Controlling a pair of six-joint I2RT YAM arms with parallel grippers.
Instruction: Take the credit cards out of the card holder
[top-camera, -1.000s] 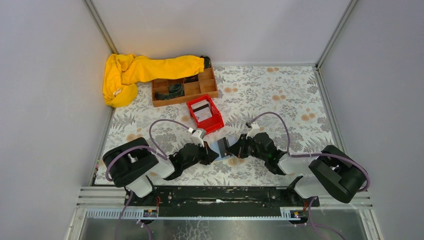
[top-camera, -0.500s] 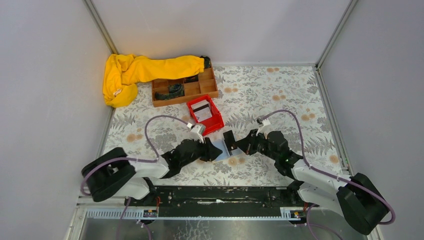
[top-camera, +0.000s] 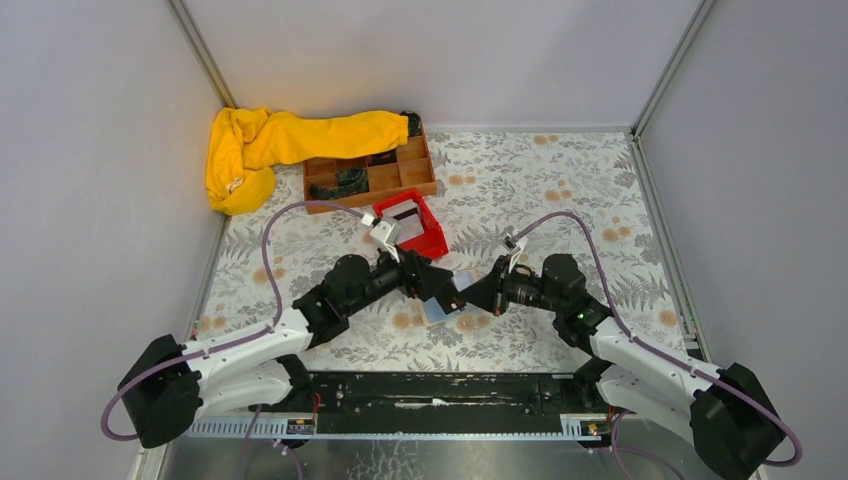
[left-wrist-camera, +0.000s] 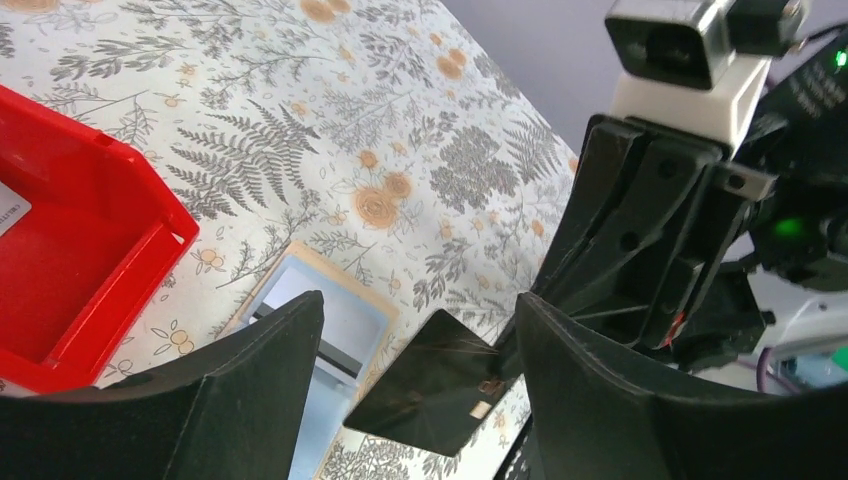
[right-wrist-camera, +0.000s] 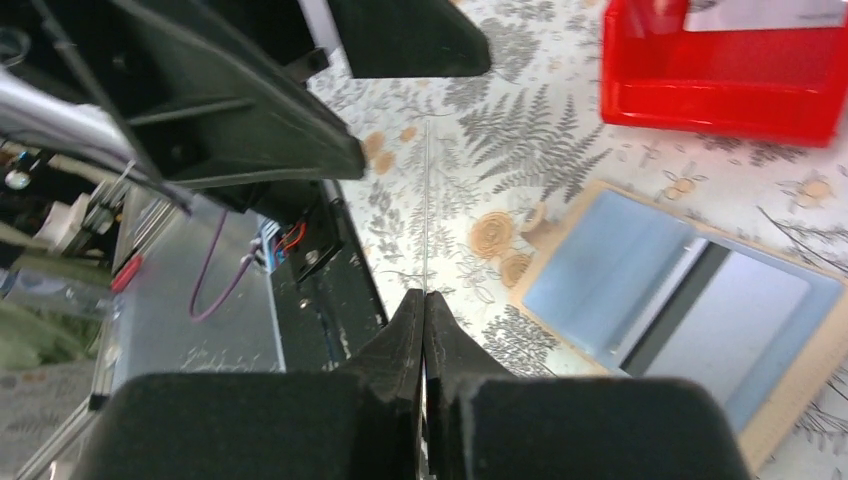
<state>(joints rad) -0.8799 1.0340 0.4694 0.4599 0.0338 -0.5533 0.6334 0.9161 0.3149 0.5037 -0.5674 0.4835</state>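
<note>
Currently the right gripper (right-wrist-camera: 425, 305) is pressed tight on one edge of a thin, dark, glossy rectangular credit card (left-wrist-camera: 425, 390), holding it tilted and clear of the table. The left gripper (left-wrist-camera: 420, 310) is spread wide, with a finger on either side of that dark credit card. It isn't touching the card as far as the left wrist view shows. Just below both sits the flat slate-blue card holder (right-wrist-camera: 600, 270) with a tan rim, lying open on the floral-print table (top-camera: 560, 190) between the two arms. A grey card face (right-wrist-camera: 725, 310) and a dark strip show in one half of it; can't tell how many cards are inside. Further back is a red plastic bin (left-wrist-camera: 150, 215), near the card holder but apart from it, with a whitish card (right-wrist-camera: 770, 12) lying in it. Beyond that is a brown wooden compartment tray (top-camera: 325, 200) holding dark items I can't identify. A crumpled yellow cloth (top-camera: 270, 145) lies along the tray's far edge and bunches into the back-left corner.
</note>
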